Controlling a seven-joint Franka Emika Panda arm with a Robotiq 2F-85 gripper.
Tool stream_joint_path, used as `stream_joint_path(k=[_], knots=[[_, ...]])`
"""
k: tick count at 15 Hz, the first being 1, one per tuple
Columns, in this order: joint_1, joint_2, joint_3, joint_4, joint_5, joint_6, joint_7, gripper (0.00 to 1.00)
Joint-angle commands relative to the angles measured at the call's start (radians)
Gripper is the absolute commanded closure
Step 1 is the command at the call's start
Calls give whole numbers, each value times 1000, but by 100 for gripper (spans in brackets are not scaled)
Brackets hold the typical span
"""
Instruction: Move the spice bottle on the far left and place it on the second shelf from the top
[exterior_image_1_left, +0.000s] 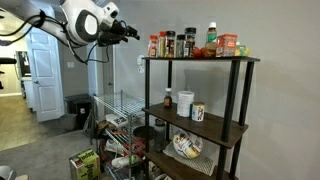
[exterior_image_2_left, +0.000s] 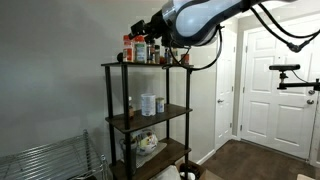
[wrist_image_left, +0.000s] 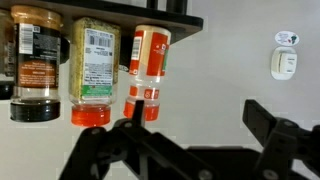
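Reddish-orange and slim, the spice bottle (exterior_image_1_left: 153, 46) stands upright at the very end of the row on the top board of the black-framed shelving unit (exterior_image_1_left: 237, 95), the end nearest the arm, and nothing is touching it. Up close in the wrist view, which reads upside down, that same bottle (wrist_image_left: 150, 62) hangs from the dark board with its reddish-orange label towards us. It sits just beside a jar of greenish spice (wrist_image_left: 91, 65) with a red cap, and past that comes a dark brown jar (wrist_image_left: 35, 60) with a black cap. Out to the gripper (exterior_image_1_left: 128, 32) now: it hovers level with the row, just off the shelf's end and apart from the bottle. Its fingers (wrist_image_left: 100, 150) are spread wide, holding nothing, with pale wall showing in the gap. One board down, the second shelf (exterior_image_1_left: 225, 125) carries a small bottle (exterior_image_1_left: 167, 100), a white container (exterior_image_1_left: 186, 103) and a labelled tin (exterior_image_1_left: 198, 112), all gathered towards the arm's end. In an exterior view the white arm (exterior_image_2_left: 195, 20) crowds the top corner of the unit, but I can pick the bottle out there. Lower down sits a patterned bowl (exterior_image_1_left: 187, 147), a silver wire rack (exterior_image_1_left: 115, 115) stands beside the unit, and a small white device (wrist_image_left: 285, 55) is on the wall.
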Motion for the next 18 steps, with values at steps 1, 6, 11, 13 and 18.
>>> stream_joint_path(k=[1, 6, 11, 13, 18], knots=[[-93, 23, 73, 46, -5, 8, 41, 0], [-264, 57, 214, 142, -26, -21, 74, 0], [-473, 78, 414, 221, -33, -56, 81, 0], [-542, 81, 483, 241, -29, -73, 83, 0], [-766, 59, 692, 296, -19, -116, 130, 0]])
